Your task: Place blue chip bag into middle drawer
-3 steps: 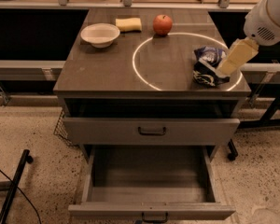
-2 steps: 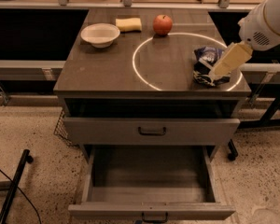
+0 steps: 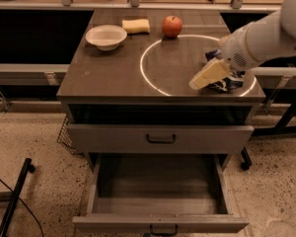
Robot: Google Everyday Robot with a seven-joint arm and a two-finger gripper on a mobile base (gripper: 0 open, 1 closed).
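Note:
The blue chip bag [image 3: 226, 85] lies on the right side of the cabinet top, inside the white circle's right edge; my arm hides most of it. My gripper [image 3: 208, 74] is cream-coloured and points down-left. It hangs just above the top, in front of the bag's left side. I cannot see whether it touches the bag. The middle drawer [image 3: 160, 222], the lowest one, is pulled fully out with nothing inside. The handled drawer above it [image 3: 160, 138] is closed.
A white bowl [image 3: 106, 36], a yellow sponge [image 3: 136, 25] and a red apple [image 3: 171, 26] sit at the back of the cabinet top [image 3: 103, 78]. A white circle [image 3: 143, 68] is marked on the top. A black rod [image 3: 12, 201] leans at the lower left floor.
My arm has swung left and come closer. The gripper has moved from the bag's right side to its left and now covers most of the bag. The bag has not visibly moved.

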